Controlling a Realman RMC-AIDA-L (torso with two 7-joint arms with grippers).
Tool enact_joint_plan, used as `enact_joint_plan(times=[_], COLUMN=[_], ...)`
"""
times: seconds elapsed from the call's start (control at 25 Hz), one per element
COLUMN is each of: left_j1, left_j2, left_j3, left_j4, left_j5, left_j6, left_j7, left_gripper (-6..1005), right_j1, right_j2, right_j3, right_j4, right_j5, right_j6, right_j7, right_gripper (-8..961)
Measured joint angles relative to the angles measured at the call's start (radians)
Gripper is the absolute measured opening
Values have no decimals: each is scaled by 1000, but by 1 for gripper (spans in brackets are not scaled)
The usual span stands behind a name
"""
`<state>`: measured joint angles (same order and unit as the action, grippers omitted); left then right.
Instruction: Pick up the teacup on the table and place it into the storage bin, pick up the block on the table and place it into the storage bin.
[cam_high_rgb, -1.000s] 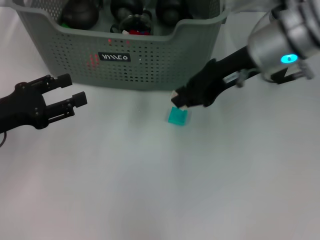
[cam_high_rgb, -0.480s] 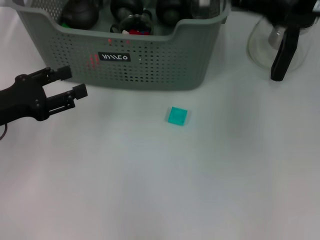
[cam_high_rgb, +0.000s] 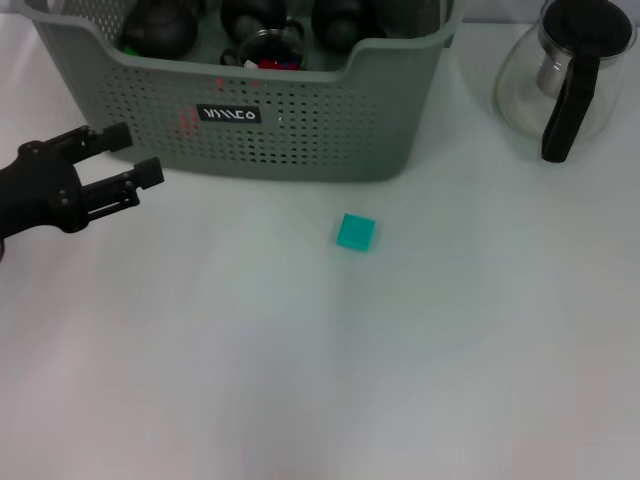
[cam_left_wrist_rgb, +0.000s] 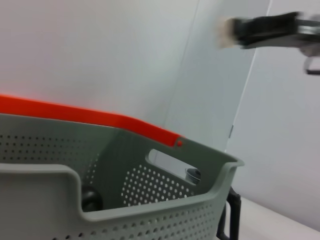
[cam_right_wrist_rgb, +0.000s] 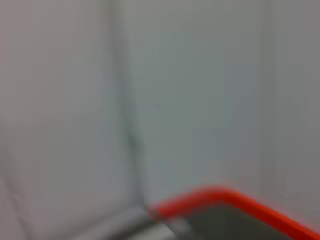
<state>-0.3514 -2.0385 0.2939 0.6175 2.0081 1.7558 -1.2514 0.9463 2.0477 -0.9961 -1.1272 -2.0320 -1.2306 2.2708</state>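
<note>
One teal block (cam_high_rgb: 355, 232) sits on table (cam_high_rgb: 420, 360) near storage bin (cam_high_rgb: 330, 130); left end effector (cam_high_rgb: 128, 160) wide, w/ nothing held, parked left. Right end effector: out of view.

Teal block (cam_high_rgb: 355, 232) flat on table, before grey-green storage bin (cam_high_rgb: 300, 120).

We count one storage bin (cam_high_rgb: 300, 110), one green block (cam_high_rgb: 355, 232) on the counter near its front, one glass carafe (cam_high_rgb: 565, 75) beside it, and one end effector (cam_high_rgb: 135, 160).
</note>
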Motion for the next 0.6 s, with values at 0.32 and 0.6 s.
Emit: enact_joint_plan(times=[0.32,0.6], left_j1=[-8,-13], left_j2=[1,1], left_j3=[-2,-3], left_j4=[0,-1], left_j5=[0,0], left_j6=[0,-12], left_j7=[0,0], left_gripper=[727,728], right_j1=[336,438], right_j2=[39,57], right_j3=[-57,-175], right_j4=[303,532], right_j5=[-598,-638], right_j6=[175,351], right_j7=[178,178], right_gripper=[197,203])
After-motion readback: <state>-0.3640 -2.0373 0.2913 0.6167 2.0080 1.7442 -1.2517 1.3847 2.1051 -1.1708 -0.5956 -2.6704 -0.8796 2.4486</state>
